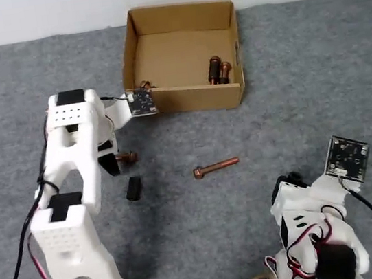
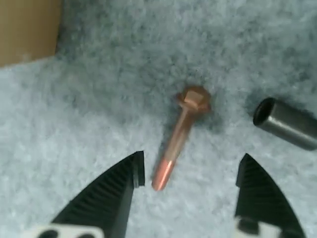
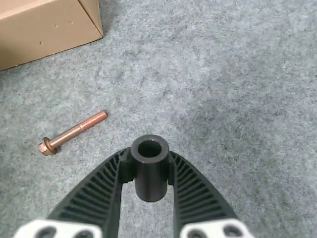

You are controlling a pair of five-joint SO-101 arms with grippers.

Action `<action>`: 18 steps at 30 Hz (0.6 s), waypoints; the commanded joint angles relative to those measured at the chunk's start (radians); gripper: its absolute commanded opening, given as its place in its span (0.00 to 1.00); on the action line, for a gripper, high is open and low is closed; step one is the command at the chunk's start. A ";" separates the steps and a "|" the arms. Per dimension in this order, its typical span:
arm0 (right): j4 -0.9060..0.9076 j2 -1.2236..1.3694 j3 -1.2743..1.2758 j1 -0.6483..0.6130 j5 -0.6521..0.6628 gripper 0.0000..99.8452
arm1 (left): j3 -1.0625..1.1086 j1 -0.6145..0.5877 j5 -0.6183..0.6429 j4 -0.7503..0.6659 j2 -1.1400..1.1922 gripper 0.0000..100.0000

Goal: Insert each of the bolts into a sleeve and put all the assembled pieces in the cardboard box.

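1. High view: at the far left the left arm point(image 1: 72, 169) reaches over the grey mat point(image 1: 302, 81). Its front end is above the left bolt point(image 2: 181, 134).
2. The left pincer point(image 2: 193, 169) is wide open and holds nothing. The left bolt lies flat between and just ahead of the two fingers, with its thread end toward them. We think it touches neither finger.
3. Just beside this bolt lies the loose sleeve point(image 2: 287, 124), on its side.
4. We judge the bolts to be stiff metal, small and light. They are round and smooth, so they may roll or slip. The best hold is across the shank near the head, which leaves the thread end free for a sleeve.
5. The middle bolt point(image 1: 216, 168) lies alone on the mat, well apart from both arms.
6. The box point(image 1: 187, 99) stands behind, with two assembled pieces point(image 1: 218, 70) already inside at its right wall.
7. At the right, the right pincer point(image 3: 148, 161) is closed narrowly around the held sleeve point(image 3: 149, 171). It clamps the outer wall, and the bore is open and points forward. This sleeve seems rigid, so a firm hold should not harm it.
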 commanded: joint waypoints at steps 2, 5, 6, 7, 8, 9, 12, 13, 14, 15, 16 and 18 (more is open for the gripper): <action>-0.024 0.002 -0.005 0.010 0.011 0.01 | -0.119 0.026 -0.015 -0.018 0.061 0.30; -0.024 0.002 -0.005 0.010 0.011 0.01 | -0.203 0.028 -0.014 -0.018 0.129 0.30; -0.024 0.002 -0.005 0.010 0.011 0.01 | -0.232 0.028 -0.012 -0.017 0.152 0.30; -0.024 0.002 -0.005 0.010 0.011 0.01 | -0.260 0.028 -0.012 -0.012 0.173 0.30; -0.024 0.002 -0.005 0.010 0.011 0.01 | -0.283 0.028 -0.012 -0.011 0.196 0.30; -0.024 0.002 -0.005 0.010 0.011 0.01 | -0.302 0.028 -0.011 -0.011 0.219 0.29; -0.024 0.002 -0.005 0.010 0.011 0.01 | -0.323 0.028 -0.011 -0.009 0.272 0.23; -0.024 0.002 -0.005 0.010 0.011 0.01 | -0.326 0.028 -0.011 -0.006 0.282 0.20; -0.024 0.002 -0.005 0.010 0.011 0.01 | -0.331 0.028 -0.011 0.012 0.282 0.18; -0.024 0.002 -0.005 0.010 0.011 0.01 | -0.341 0.028 -0.011 0.040 0.281 0.15; -0.024 0.002 -0.005 0.008 0.011 0.01 | -0.352 0.029 -0.011 0.072 0.279 0.12; -0.024 0.002 -0.005 0.007 0.011 0.01 | -0.377 0.040 -0.011 0.133 0.284 0.08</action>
